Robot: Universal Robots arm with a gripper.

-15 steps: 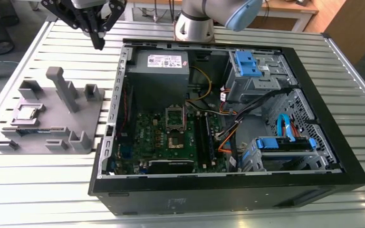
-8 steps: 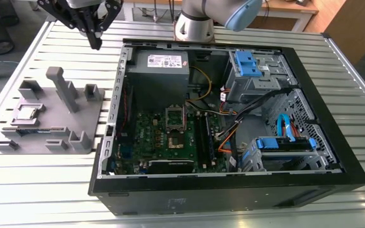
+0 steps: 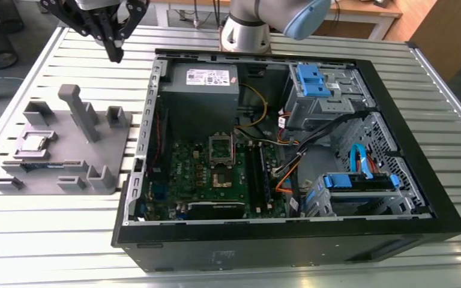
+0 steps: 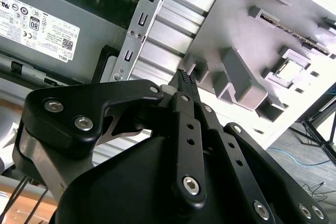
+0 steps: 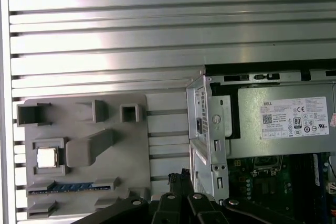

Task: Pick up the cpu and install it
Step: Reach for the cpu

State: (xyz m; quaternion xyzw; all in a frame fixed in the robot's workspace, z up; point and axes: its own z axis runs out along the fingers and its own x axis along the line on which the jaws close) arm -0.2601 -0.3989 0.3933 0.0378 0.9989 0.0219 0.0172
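Gripper (image 3: pixel 117 54) jaws together and empty, high over the counter (image 3: pixel 54 240); cpu (image 3: pixel 36 143) lies flat in grey fixture (image 3: pixel 114 150), well apart toward the exterior view's left.

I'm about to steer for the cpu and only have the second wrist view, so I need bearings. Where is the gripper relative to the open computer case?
Observer: In the exterior view the gripper hangs shut and empty over the slatted table. It is just outside the far corner of the computer case, on the exterior view's left.
Operator: And the cpu from there?
Observer: The cpu lies in a pocket of the grey fixture, nearer the camera than the gripper and well apart from it.
Operator: Where's the motherboard?
Observer: The green motherboard lies flat inside the case, along the wall nearest the fixture, with the power supply beyond it.
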